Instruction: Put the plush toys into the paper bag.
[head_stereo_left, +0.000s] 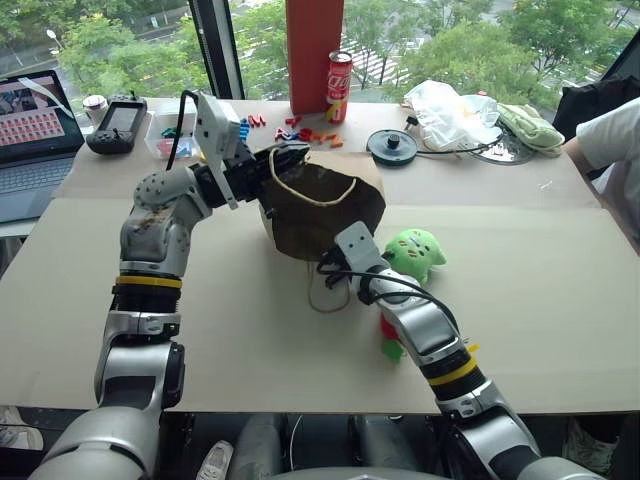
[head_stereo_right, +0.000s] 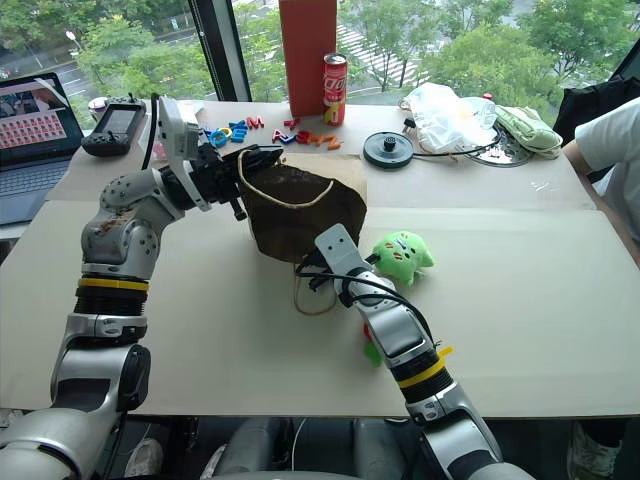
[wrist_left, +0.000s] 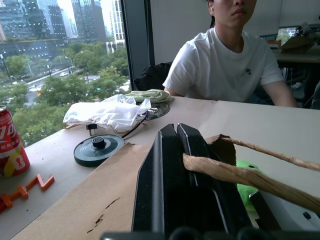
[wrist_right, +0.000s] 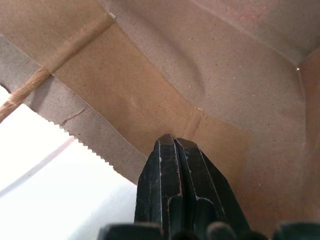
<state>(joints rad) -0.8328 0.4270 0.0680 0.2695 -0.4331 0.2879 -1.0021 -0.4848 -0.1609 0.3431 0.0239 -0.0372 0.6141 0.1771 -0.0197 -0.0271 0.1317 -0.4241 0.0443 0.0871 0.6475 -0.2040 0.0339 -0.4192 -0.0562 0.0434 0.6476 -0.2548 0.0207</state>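
Presently, listed by size, each placed relative to the paper bag:

Table (head_stereo_left: 560, 330): covered in tan board, carrying every item below.

Paper bag (head_stereo_left: 325, 205): brown kraft, at the table's middle, mouth tipped toward the robot, dark inside. One twine handle (head_stereo_left: 305, 190) arcs across the opening; a second loop lies on the board at the bag's near edge.

Laptop (head_stereo_left: 35, 135): well apart from the bag, at the table's far left edge, screen lit.

White plastic bag (head_stereo_left: 450, 112): behind the bag and to its right, beside a pale green cloth (head_stereo_left: 530, 125).

Left claw (head_stereo_left: 275, 165): at the bag's upper left rim, fingers together and clamped on the rim of the paper bag, with a twine strand lying across them in the left wrist view.

Right claw (wrist_right: 175, 145): at the bag's lower rim, tip reaching into the mouth; fingers pressed together with nothing between them, brown paper all round.

Green plush toy (head_stereo_left: 415, 255): round, with a face, on the table just beside the bag's right side, outside it.

Red can (head_stereo_left: 339, 85): upright behind the bag.

Black round disc (head_stereo_left: 392, 146): behind the bag, to its right.

Red chili plush toy (head_stereo_left: 389, 335): on the table nearer the robot than the bag, largely hidden under the right forearm; red body and green stem show.

Coloured plastic letters (head_stereo_left: 310, 130): scattered behind the bag.
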